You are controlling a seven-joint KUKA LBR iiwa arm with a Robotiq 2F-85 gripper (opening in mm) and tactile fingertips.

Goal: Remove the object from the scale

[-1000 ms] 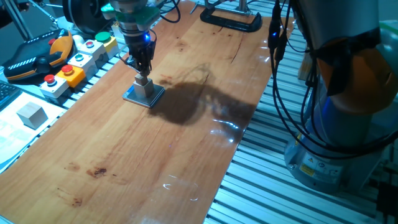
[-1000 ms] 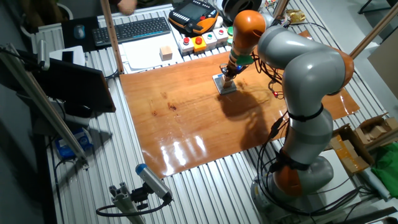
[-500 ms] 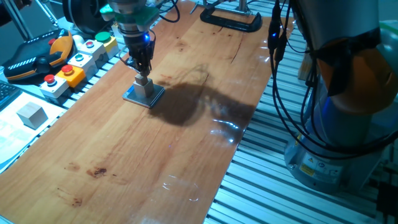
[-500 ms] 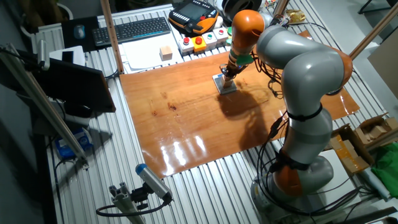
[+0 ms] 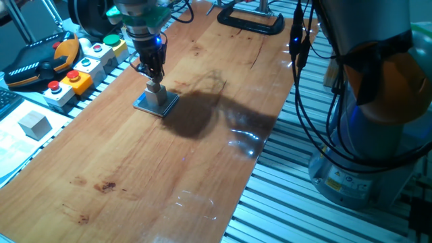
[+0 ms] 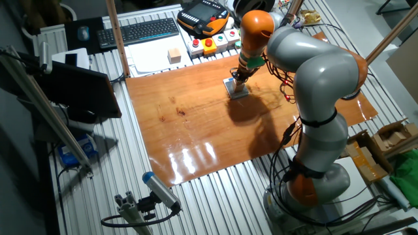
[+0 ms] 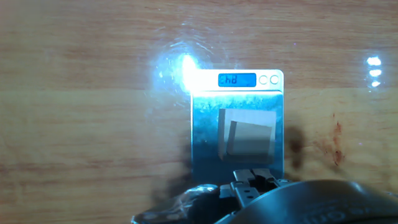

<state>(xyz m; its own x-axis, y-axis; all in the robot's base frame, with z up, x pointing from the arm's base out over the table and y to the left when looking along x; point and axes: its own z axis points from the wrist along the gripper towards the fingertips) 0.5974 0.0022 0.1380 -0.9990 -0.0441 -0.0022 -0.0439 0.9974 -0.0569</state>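
The scale [image 5: 144,104] is a thin flat square pad that lies on the wooden board at the back left. A grey cube [image 5: 158,95] stands on it. In the hand view the scale [image 7: 206,133] shows a lit blue display [image 7: 237,79], and the cube [image 7: 249,131] sits near the pad's middle. My gripper [image 5: 155,79] hangs straight over the cube, with its tips just above the cube's top. The fingers look pressed together and hold nothing. The scale also shows in the other fixed view [image 6: 236,89], under the gripper [image 6: 238,77].
Button boxes [image 5: 81,67] line the board's left edge, next to an orange teach pendant [image 5: 40,61]. A second grey cube [image 5: 34,123] lies on paper at the left. A black clamp [image 5: 250,20] sits at the board's far end. The robot base [image 5: 364,135] stands at the right.
The gripper and arm have hardly moved above the cube. The cube and the scale have not moved.
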